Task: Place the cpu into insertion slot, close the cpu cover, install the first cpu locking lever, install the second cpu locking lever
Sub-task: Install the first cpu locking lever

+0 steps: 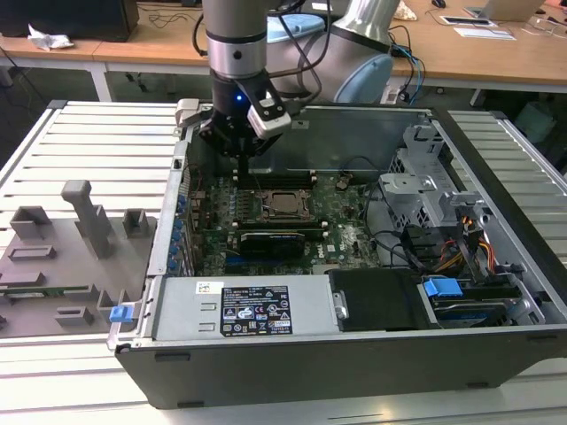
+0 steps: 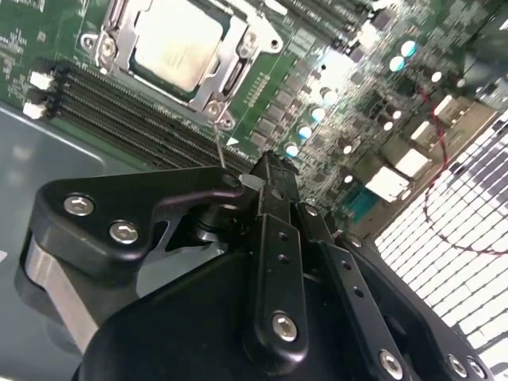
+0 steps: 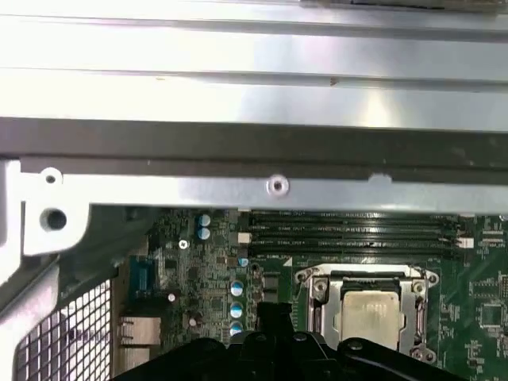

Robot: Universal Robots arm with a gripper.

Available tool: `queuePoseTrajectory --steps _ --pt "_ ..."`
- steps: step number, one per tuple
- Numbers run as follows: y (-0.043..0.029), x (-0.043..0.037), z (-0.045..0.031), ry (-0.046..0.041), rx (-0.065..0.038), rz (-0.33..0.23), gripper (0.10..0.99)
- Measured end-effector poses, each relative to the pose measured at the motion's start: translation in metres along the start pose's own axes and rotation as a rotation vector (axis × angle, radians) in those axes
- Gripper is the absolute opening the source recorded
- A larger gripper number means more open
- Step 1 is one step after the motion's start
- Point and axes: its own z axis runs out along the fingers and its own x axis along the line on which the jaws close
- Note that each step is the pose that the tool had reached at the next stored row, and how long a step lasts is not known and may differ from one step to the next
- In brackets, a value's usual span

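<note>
The cpu [image 1: 285, 203] lies in the slot [image 1: 266, 211], and the cover [image 2: 230, 63] looks flat over it. The hand [image 1: 241, 164], fingers together, hangs at the slot's 11 o'clock, its tip beside a thin lever [image 2: 220, 143]. Judged risks: the springy lever slips off sideways, or the tip scrapes the memory slots [image 2: 111, 103].

The cpu [image 2: 171, 40] has a pale silver-grey top, framed by the silver cpu cover [image 2: 236, 67] on a green circuit board [image 2: 24, 32] speckled with small pale markings. The memory slots [image 2: 111, 103] are black in parallel rows, and the gripper [image 2: 268, 168] is black with silver screw heads. In the exterior view, a blue clip [image 1: 440, 288] lies at 4 o'clock from the cpu, inside the grey case [image 1: 354, 363].
</note>
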Motion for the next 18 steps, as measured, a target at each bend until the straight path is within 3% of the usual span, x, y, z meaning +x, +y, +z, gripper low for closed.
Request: queuePoseTrajectory --steps 6,11,18 --pt "0.0073 -0.0001 0.0015 0.0001 0.0 0.0 0.11" --pt "0.0095 -0.0106 0.0024 0.0001 0.0 0.0 0.11" --pt "0.0098 -0.0436 0.0056 0.0015 0.0 0.0 0.11"
